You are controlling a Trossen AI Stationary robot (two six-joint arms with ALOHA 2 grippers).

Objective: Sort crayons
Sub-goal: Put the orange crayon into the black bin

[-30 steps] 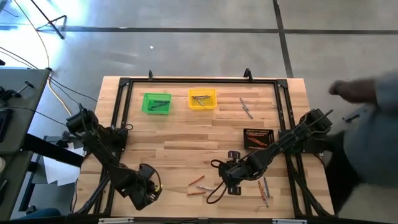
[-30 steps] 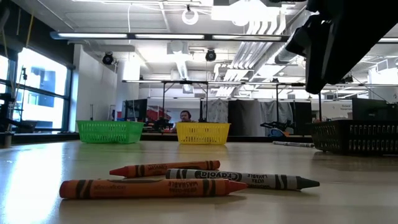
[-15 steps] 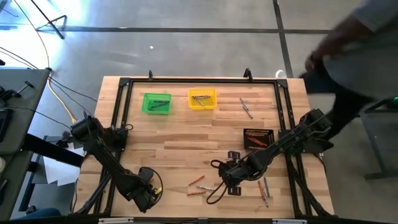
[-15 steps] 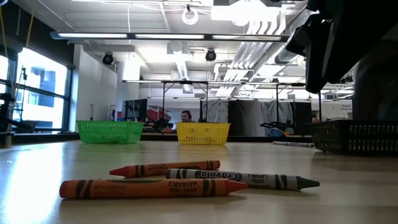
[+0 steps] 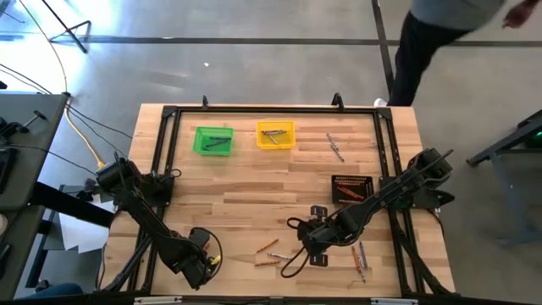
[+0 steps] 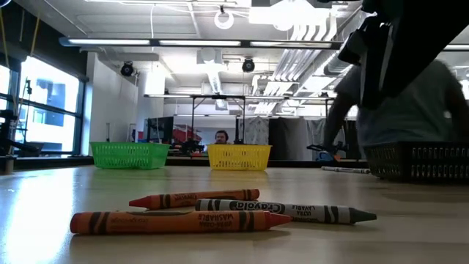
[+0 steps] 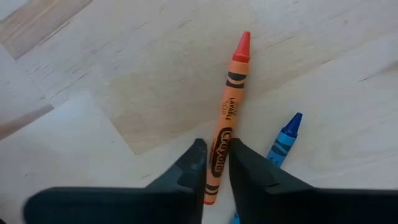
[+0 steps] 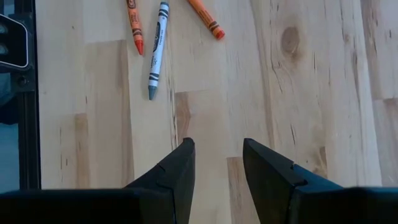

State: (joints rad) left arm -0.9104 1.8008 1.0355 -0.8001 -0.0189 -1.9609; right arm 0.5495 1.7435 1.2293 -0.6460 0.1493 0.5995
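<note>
My left gripper [image 5: 200, 263] is at the table's near left, pointing down, shut on an orange crayon [image 7: 227, 106]. A blue crayon [image 7: 283, 138] lies just beside it. My right gripper [image 5: 315, 247] hangs open above the near middle of the table with nothing between its fingers [image 8: 217, 158]. Ahead of it lie two orange crayons [image 8: 134, 26] and a grey one [image 8: 157, 48]. In the low view the same three crayons [image 6: 220, 211] lie flat on the wood. More crayons lie on the table [image 5: 268, 252], some near the right [image 5: 359, 258]. My left gripper pinches the orange crayon between its two fingers on the paper wrapper near the blunt end [image 7: 219, 146]. The fingers come from above, pointing down, and lie across the crayon. The crayon lies flat along the wooden table, its tip pointing away from the fingers.
A green bin [image 5: 212, 141] and a yellow bin [image 5: 275, 135] stand at the far side, a black bin [image 5: 352, 187] at the right. Grey crayons [image 5: 335, 146] lie by the yellow bin. A person [image 5: 440, 34] walks beyond the far right corner.
My left gripper has sunk a little toward the table at the near left corner. The person beyond the table's right edge has walked toward the far side. The crayons on the table have not moved.
</note>
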